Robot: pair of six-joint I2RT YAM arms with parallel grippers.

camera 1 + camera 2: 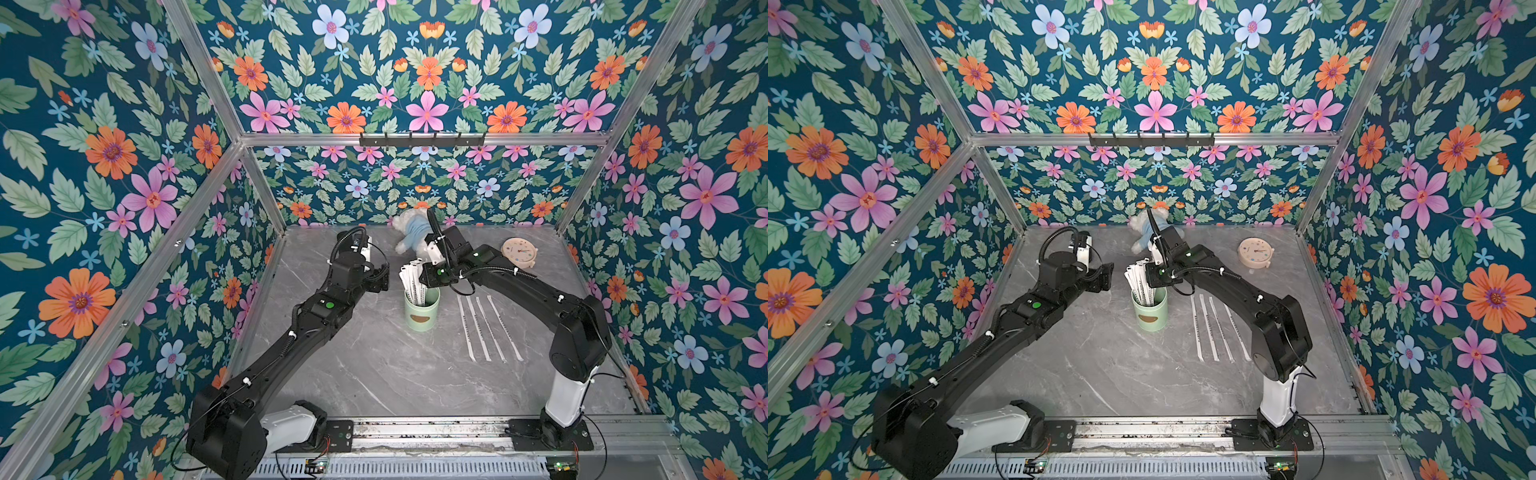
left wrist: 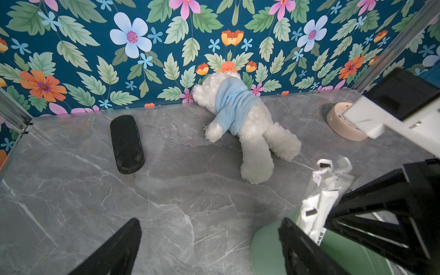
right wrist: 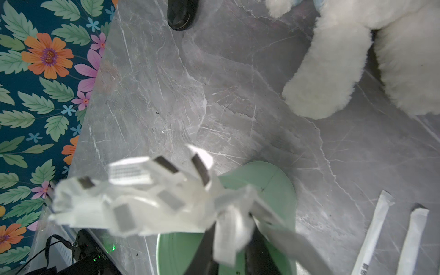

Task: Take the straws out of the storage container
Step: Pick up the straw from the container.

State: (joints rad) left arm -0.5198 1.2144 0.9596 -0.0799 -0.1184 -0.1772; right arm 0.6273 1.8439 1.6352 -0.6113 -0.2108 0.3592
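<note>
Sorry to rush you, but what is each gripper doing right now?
Left gripper: open, holding nothing, beside the storage container.
Right gripper: part open, among the tops of the straws in the container.

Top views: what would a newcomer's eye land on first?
The loud floral wallpaper on every wall. Then, mid-table, the mint-green cup stuffed with white straws, the right gripper part open among their tops, and four loose straws lined up beside it on the right arm's side. A white plush toy in a blue top lies by the back wall.
</note>
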